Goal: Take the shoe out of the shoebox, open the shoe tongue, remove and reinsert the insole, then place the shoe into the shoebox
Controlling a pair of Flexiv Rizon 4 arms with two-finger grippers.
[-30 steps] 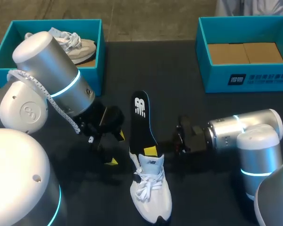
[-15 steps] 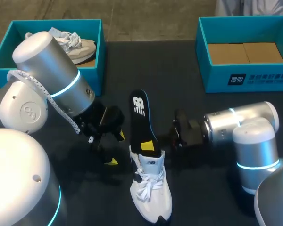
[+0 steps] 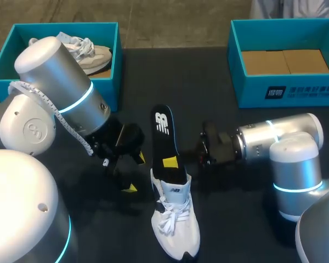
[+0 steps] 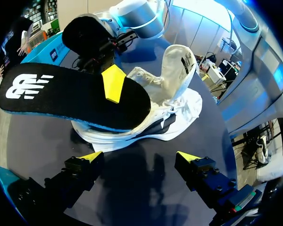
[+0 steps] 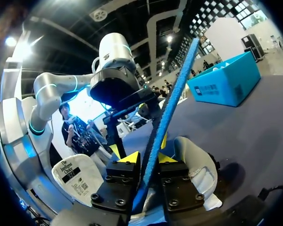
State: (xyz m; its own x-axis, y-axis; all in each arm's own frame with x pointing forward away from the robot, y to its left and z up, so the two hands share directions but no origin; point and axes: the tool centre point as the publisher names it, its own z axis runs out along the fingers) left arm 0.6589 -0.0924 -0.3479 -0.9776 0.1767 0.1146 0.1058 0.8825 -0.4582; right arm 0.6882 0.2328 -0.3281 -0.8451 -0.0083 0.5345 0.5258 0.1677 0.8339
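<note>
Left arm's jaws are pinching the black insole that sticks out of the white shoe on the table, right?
Not the left: the jaws of the right arm are pinching the black insole, seen in the right wrist view. It does stick out of the white shoe on the table.

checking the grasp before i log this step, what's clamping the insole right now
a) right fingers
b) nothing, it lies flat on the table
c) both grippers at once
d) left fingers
A: in the right wrist view the right gripper has its fingers pressed on both faces of the insole, while the left gripper stands open, short of the shoe.
</note>
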